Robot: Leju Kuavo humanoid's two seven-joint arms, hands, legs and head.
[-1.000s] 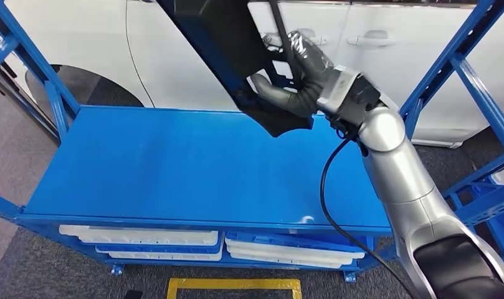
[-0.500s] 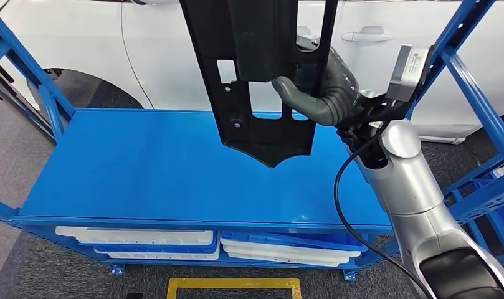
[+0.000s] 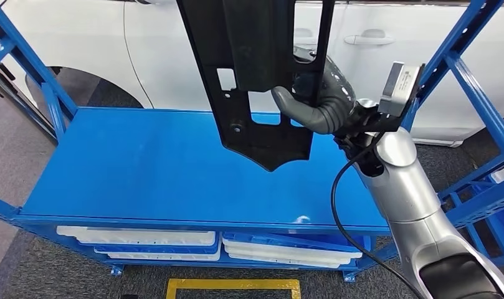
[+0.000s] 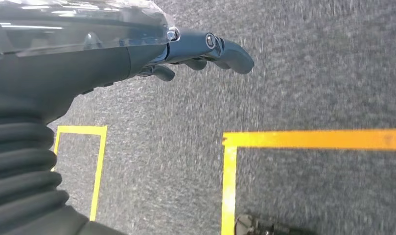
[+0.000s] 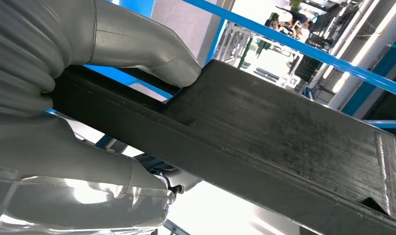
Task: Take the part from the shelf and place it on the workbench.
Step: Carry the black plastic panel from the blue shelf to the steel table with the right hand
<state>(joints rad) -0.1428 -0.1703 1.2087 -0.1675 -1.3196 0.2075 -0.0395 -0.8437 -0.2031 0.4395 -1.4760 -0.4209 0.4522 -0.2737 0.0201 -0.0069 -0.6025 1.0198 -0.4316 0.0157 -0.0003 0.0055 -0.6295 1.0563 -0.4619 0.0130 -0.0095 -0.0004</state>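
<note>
Right hand gripped black part, thumb wrapped over its edge, fingers behind panel. Part hung upright above blue shelf, lower tip at 6 o'clock, clear of deck. Shelf upright stood close at 3 o'clock of wrist. Left hand hung over grey floor, fingers loosely curled, holding nothing. You likely needed firm grip, part kept vertical, withdrawal straight toward 6 o'clock, avoiding upright and white car behind.
</note>
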